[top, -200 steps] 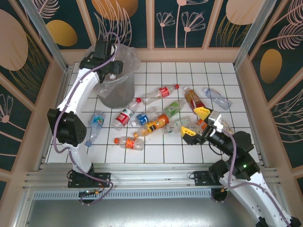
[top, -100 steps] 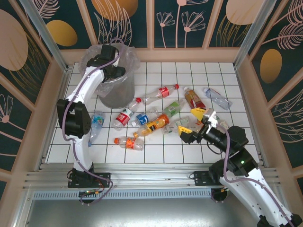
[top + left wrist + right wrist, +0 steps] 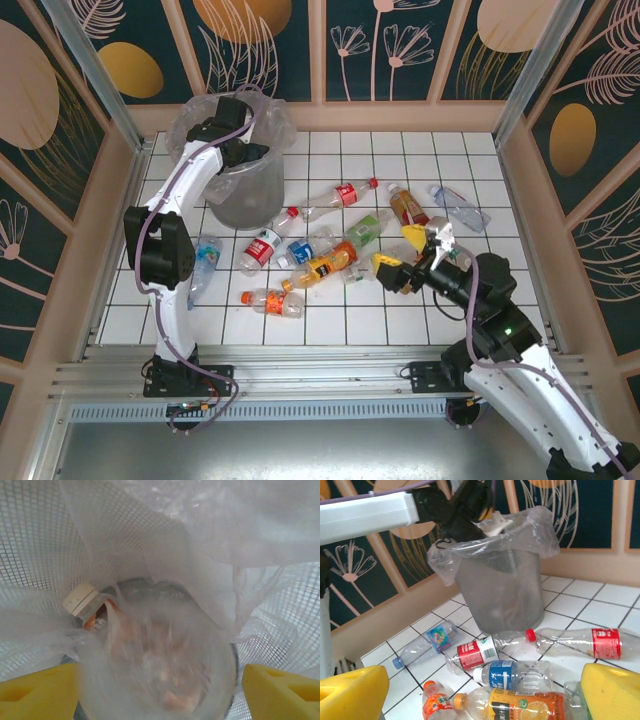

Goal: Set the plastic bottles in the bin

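Just below left tool (image 3: pixel 160 687), bottle (image 3: pixel 157 645)

The left gripper (image 3: pixel 160 682) has opened over the bin (image 3: pixel 246 203), a blurred bottle (image 3: pixel 165 650) seemingly dropping, while the right gripper (image 3: pixel 403 252) has edged left.

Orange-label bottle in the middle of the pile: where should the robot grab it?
Grip the orange-label bottle around its labelled middle, coming from straight above with jaws across it. It lies flat on its side, so the round body faces up, probably the easiest part to grab.
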You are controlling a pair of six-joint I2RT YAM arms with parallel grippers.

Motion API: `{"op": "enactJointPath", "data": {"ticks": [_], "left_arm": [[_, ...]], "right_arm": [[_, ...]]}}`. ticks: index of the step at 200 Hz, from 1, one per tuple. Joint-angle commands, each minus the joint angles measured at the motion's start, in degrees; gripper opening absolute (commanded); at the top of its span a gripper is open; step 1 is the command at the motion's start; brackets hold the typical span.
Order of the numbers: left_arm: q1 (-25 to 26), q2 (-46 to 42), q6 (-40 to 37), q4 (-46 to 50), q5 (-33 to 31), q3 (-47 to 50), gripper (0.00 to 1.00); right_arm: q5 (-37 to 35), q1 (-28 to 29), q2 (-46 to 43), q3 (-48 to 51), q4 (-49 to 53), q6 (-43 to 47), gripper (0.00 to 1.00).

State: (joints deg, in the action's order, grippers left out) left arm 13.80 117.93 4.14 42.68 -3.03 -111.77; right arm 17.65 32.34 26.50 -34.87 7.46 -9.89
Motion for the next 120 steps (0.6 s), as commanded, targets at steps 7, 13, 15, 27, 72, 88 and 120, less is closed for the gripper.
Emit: {"op": "enactJointPath", "data": {"ticks": [7, 13, 15, 27, 72, 88, 120], "left_arm": [[-0.5, -5.7, 1.1, 0.8, 0.4, 0.2, 0.88], [-0.4, -6.6, 1.3, 0.5, 0.5, 0.5, 0.89], [-0.5, -6.9, 1.4, 0.6, 0.5, 0.6, 0.89], [-0.5, -8.3, 1.7, 0.5, 0.8, 0.9, 0.89], [-0.4, -16.8, 3.9, -2.2, 0.7, 6.3, 0.94], [-0.5, -22.3, 4.7, -6.4, 1.6, 11.3, 0.95], [-0.4, -32.6, 4.9, -13.9, 3.7, 22.8, 0.98]], "right_arm": [[-5.2, -0.1, 3.0, -3.1, 0.9, -5.8, 0.99], [-4.6, -0.1, 3.2, -2.8, 0.4, -5.9, 0.99], [-4.6, -0.1, 3.3, -2.7, 0.2, -6.0, 0.99], [-5.6, -0.1, 4.2, -2.8, 0.2, -7.4, 0.99], [-13.7, -0.1, 7.3, -4.1, 1.3, -10.5, 0.99], [-18.2, -0.1, 9.0, -5.4, 3.5, -11.4, 0.99], [-20.9, -0.3, 12.7, -9.0, 8.5, -12.9, 0.99]]}}
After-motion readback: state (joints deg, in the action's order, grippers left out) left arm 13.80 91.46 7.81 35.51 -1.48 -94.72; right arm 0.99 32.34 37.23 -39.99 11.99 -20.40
